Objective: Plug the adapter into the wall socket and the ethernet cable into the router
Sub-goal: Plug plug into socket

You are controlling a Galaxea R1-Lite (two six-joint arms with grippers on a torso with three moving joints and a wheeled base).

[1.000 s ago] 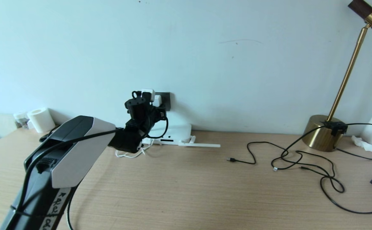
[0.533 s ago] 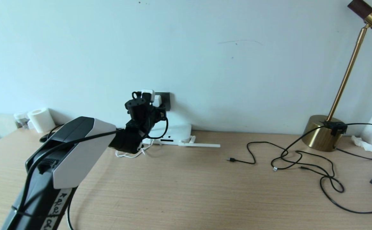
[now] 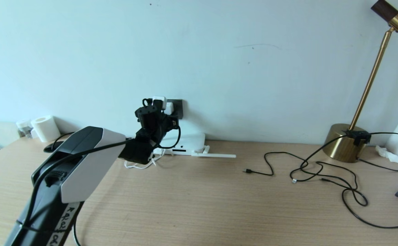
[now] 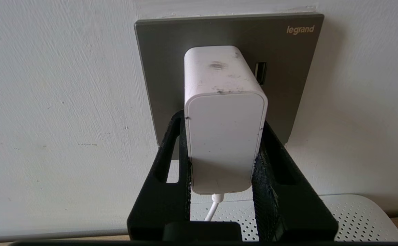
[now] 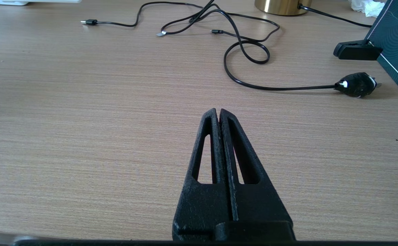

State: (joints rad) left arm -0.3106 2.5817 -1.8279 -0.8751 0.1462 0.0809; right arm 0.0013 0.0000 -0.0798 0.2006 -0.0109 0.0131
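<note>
Adapter: the small white cube-shaped plastic power adapter sits against the dark grey square wall socket plate; I cannot tell whether the pins are fully home.
Left end effector: my left end effector is clamped on the adapter's two side faces, low on the body near the thin white cord.
Handling: I judge it a light, rigid shell with smooth sides, so it could slide between the pads if I push off-axis.
Where to hold: the flat side faces, as now; never the cord, which is soft and would only bend.
Push: I would press straight toward the plate, keeping the body square to it.
Router: the flat white rounded plastic router lies on the wooden table just below the socket, one white stick antenna lying flat.
Cables: several black cables lie tangled on the table's right side, well apart from the router; I cannot tell which one is the ethernet cable.
Cable handling: limp along the run, so I would take any of them just behind the plug.
Right end effector: my right end effector is parked low over bare table, fingers pressed together, empty.
</note>
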